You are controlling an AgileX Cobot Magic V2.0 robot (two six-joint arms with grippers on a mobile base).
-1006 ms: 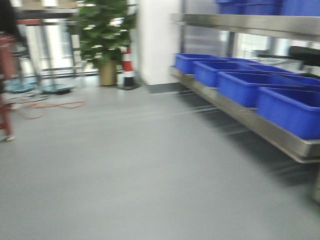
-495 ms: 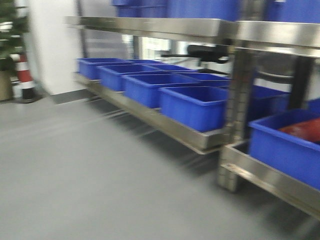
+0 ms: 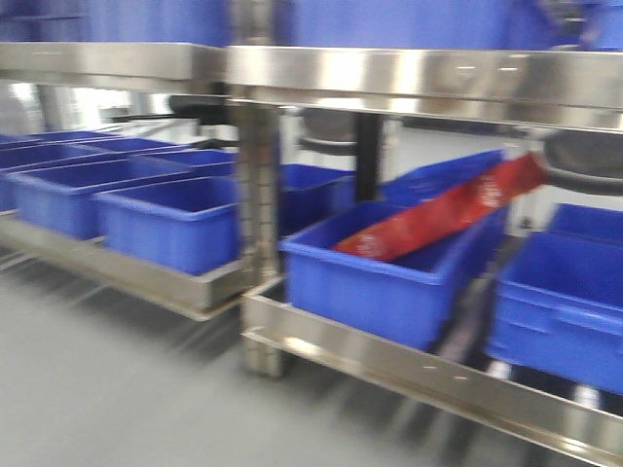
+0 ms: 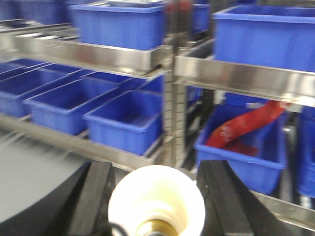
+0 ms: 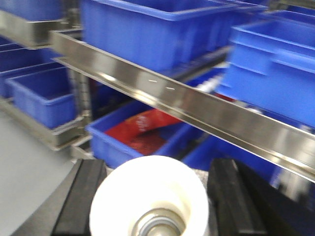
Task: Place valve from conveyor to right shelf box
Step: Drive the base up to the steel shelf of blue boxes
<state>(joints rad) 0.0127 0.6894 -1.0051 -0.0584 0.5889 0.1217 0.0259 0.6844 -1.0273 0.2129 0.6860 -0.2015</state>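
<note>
Left wrist view: my left gripper [image 4: 156,172] is clamped on a valve [image 4: 156,199], a white flared cup with a brass core. One black finger sits tight against each side, as far as the blur lets me see. My right gripper [image 5: 155,167], in its own view, grips a second valve [image 5: 150,196] the same way; its core is grey metal.

Beyond both tools stands the steel shelf [image 5: 197,105] with rows of blue boxes. The nearest box [image 4: 246,167], low on the right, holds a red bag [image 4: 246,128] leaning over its rim. The conveyor shows in no view.

I judge the pick done and the carry nearly over: both valves are off the conveyor and I face the shelf. What is left is to close in, reach over a box on the right and let go. I cannot tell which box is meant. Every view is smeared, so I take it I am moving.
</note>
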